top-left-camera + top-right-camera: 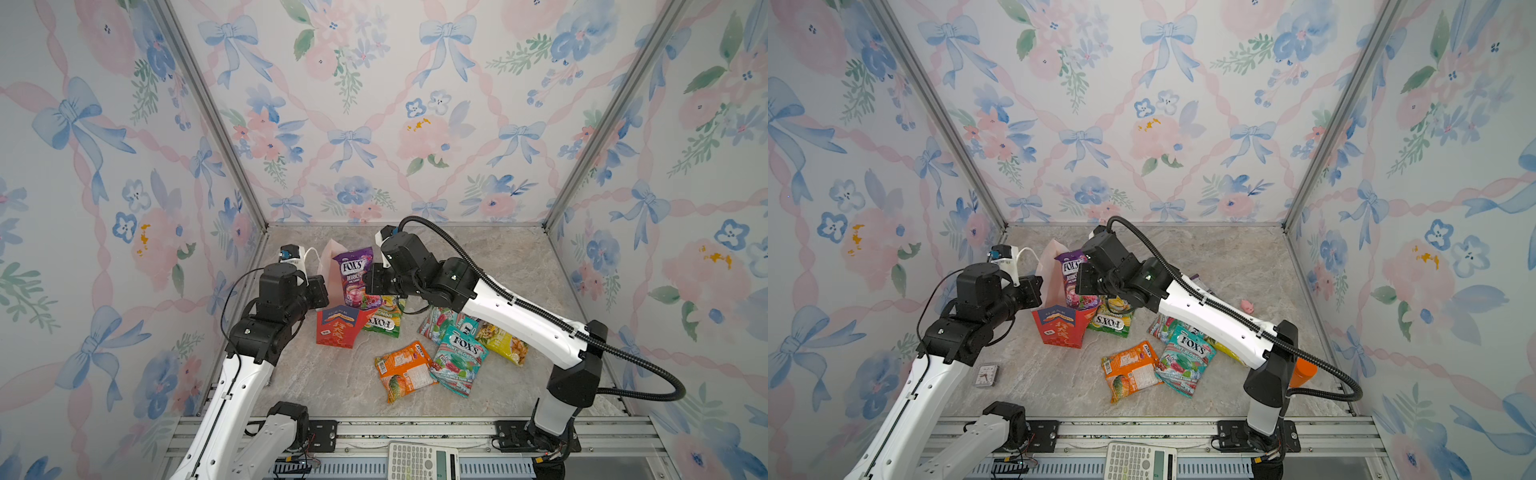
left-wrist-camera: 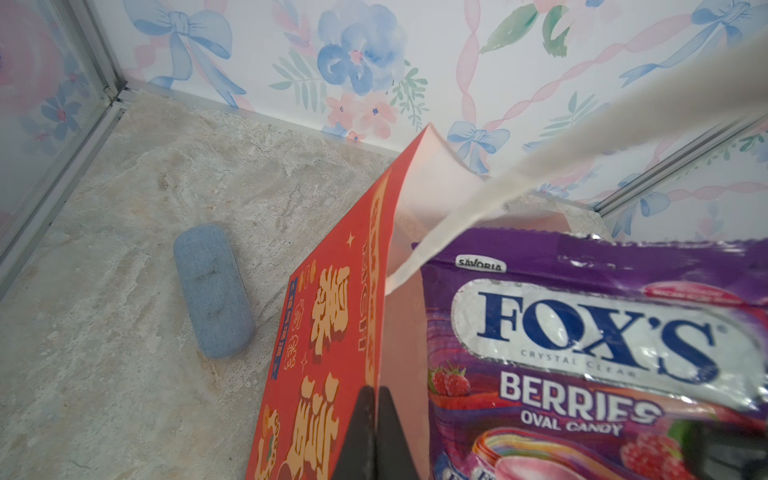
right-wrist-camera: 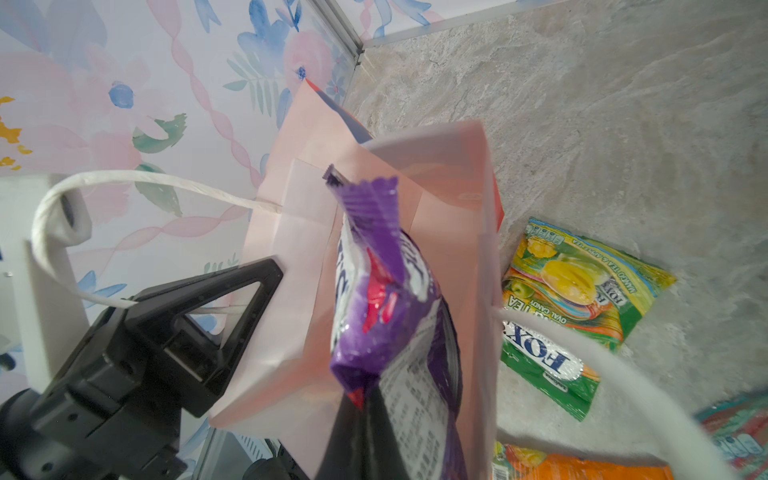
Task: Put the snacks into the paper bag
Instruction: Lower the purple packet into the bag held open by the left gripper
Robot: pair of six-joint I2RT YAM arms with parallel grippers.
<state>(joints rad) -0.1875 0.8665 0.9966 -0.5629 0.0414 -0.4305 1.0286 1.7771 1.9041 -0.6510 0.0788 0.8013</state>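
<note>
We pinch the left wall of the paper bag point(image 1: 336, 330) with our left gripper point(image 2: 376, 392); its two fingers are squeezed together on the red paper. We think this is so the bag does not flop over and its mouth is open. The bag stands toward the back left corner of the table point(image 1: 324, 382), a little way in from the left edge; one white rope handle point(image 3: 137, 176) loops by our left arm, out of the way of the mouth.

The purple packet point(image 1: 355, 276) stands up tall in the mouth of the bag; its lower part is down between the pale walls and its top half sticks out. Our right gripper point(image 1: 374, 282) is clamped on it from the right. We think we hold it thin side down so it can slip in and not catch on the rim; it is not let go yet.

The other snacks lie flat on the table, where we guess the right arm can reach them. The green packet point(image 1: 382, 320) touches the bag's right side; the orange packet point(image 1: 405, 370) and the teal packet point(image 1: 457, 357) lie nearer the front edge, touching each other; the yellow packet point(image 1: 505, 343) lies just right of them. We cannot tell if anything is at the bottom of the bag.
</note>
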